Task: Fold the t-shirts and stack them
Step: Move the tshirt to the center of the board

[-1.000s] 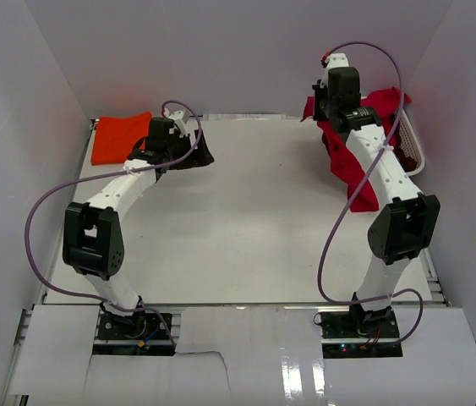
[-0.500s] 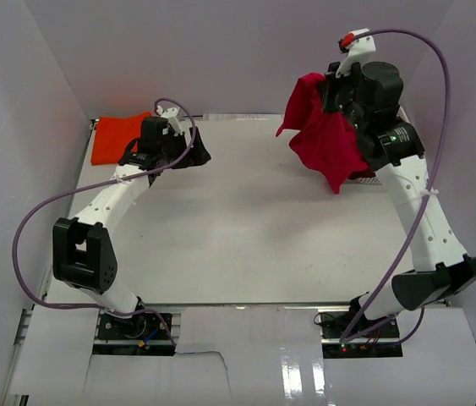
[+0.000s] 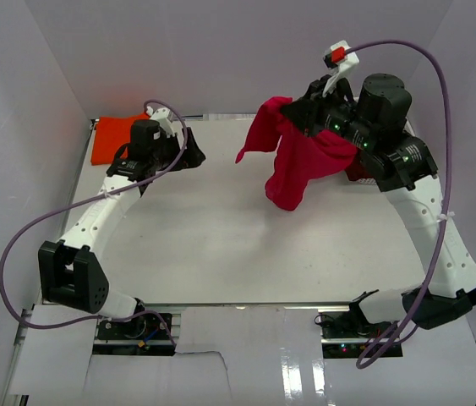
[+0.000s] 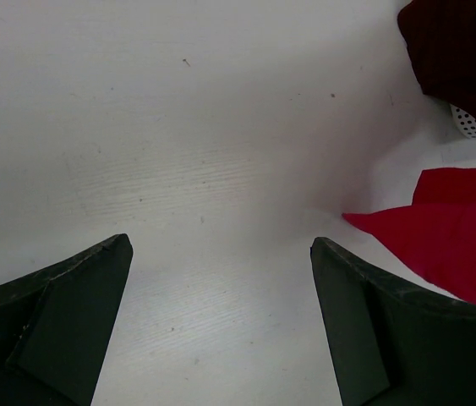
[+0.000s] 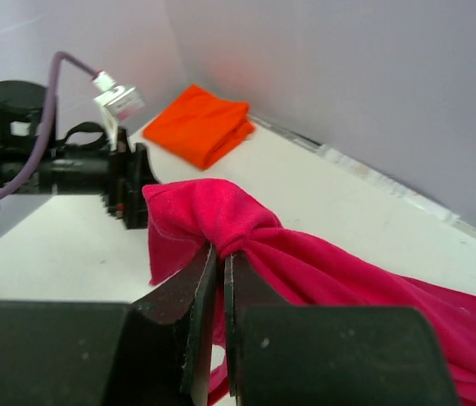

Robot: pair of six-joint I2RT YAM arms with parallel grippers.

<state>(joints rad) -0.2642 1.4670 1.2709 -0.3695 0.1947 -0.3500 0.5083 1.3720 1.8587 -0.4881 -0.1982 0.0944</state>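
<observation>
My right gripper [image 3: 292, 108] [image 5: 223, 249] is shut on a bunched fold of the crimson red t-shirt [image 3: 295, 161] [image 5: 322, 266]. The shirt hangs in the air over the back right of the table. The vivid orange t-shirt [image 3: 117, 137] [image 5: 199, 125] lies folded in the far left corner. Just right of it, my left gripper [image 3: 192, 152] [image 4: 221, 245] stands open well above bare table, with nothing between its fingers. In the left wrist view the red cloth [image 4: 453, 245] shows at right, and the dark maroon t-shirt [image 4: 449, 51] with a white tag lies beyond it.
A bit of the white lattice basket [image 4: 473, 127] peeks out under the maroon cloth at the far right; my right arm hides it in the top view. White walls close the table in at the back and on both sides. Purple cables loop off both arms.
My right arm has lifted the red t-shirt off the basket area and swung it left toward the middle of the table. My left arm has risen a little, its gripper still open.
</observation>
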